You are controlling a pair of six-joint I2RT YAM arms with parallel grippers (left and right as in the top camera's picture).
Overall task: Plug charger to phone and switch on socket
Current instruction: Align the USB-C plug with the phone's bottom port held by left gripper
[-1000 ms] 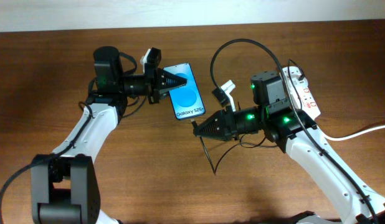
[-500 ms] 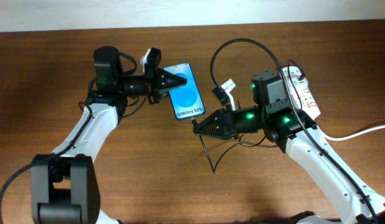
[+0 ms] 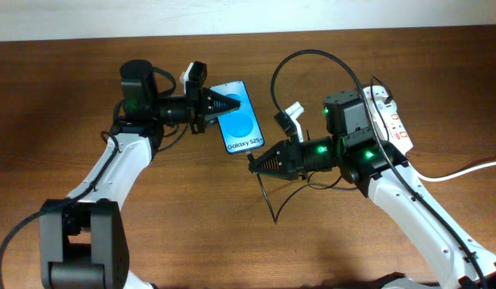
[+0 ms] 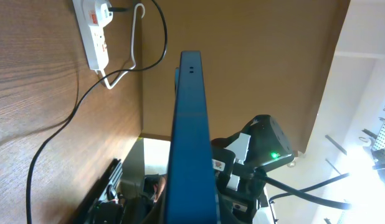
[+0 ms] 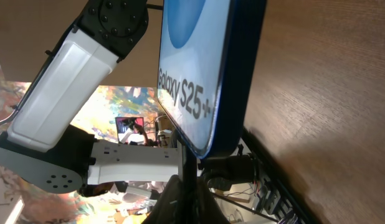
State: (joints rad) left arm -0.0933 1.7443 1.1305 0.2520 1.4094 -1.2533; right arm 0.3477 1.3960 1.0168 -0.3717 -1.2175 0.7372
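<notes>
The phone (image 3: 240, 122) with its blue screen and "Galaxy S25+" text is held above the table by my left gripper (image 3: 225, 103), shut on its upper end. In the left wrist view the phone (image 4: 189, 137) shows edge-on as a blue slab. My right gripper (image 3: 256, 163) is shut on the thin black charger cable (image 3: 274, 197), its tip right at the phone's lower edge. In the right wrist view the cable (image 5: 190, 180) rises between my fingers to the phone's bottom edge (image 5: 205, 81). The white socket strip (image 3: 390, 119) lies at the right, also in the left wrist view (image 4: 96, 34).
The black cable loops high over the table behind my right arm (image 3: 312, 56). A thick white cord (image 3: 465, 170) runs from the socket strip to the right edge. A white part of my right gripper sits between phone and strip. Brown wooden table (image 3: 55, 104) around.
My right gripper has crept slightly toward the phone's lower edge with the cable tip. The left gripper and phone have not visibly moved.
</notes>
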